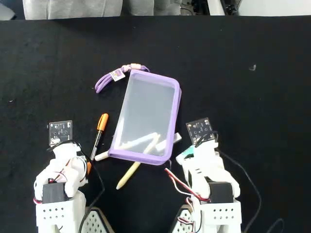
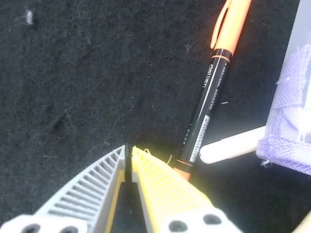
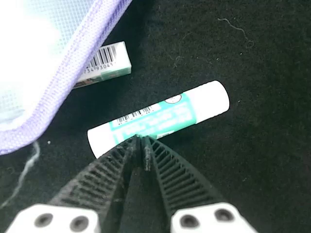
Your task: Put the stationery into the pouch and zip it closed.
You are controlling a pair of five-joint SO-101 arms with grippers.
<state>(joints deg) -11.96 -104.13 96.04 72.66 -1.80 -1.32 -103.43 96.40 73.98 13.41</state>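
Observation:
A purple-edged translucent pouch (image 1: 146, 116) lies flat mid-table with pale pens under its near end. A black pen with an orange cap (image 1: 99, 135) (image 2: 210, 94) lies left of it, beside a white marker (image 1: 102, 156) (image 2: 232, 144) that pokes from under the pouch's corner. A yellowish pen (image 1: 128, 175) sticks out below the pouch. A white and teal glue stick (image 3: 159, 118) (image 1: 185, 153) lies right of the pouch, next to a small boxed eraser (image 3: 103, 64). My left gripper (image 2: 130, 151) is shut and holds nothing, just short of the orange pen. My right gripper (image 3: 142, 142) is shut at the glue stick's side.
The pouch's purple strap (image 1: 112, 77) is bunched at its far left corner. Both arm bases (image 1: 57, 204) (image 1: 216, 199) stand at the table's near edge. Bare black cloth (image 1: 252, 87) stretches to the far side and the right.

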